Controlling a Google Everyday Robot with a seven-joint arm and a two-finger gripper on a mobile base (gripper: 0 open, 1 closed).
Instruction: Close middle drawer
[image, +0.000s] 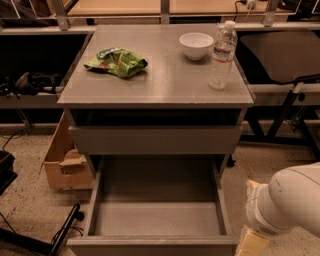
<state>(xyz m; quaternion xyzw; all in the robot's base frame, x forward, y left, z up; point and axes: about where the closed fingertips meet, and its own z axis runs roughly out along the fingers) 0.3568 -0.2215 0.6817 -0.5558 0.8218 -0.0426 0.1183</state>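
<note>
No legible text on the bottle label (221, 50) or the green packet (116, 61); jaws low at the right edge

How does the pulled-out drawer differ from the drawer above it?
The middle drawer is pulled far out, so its grey floor and side walls show; the upper drawer sits nearly in, with only a dark strip above its front. The middle drawer's front lies lowest in view, near the gripper at bottom right; the upper drawer's front sits just under the tabletop. Both are plain grey, without handles.
</note>
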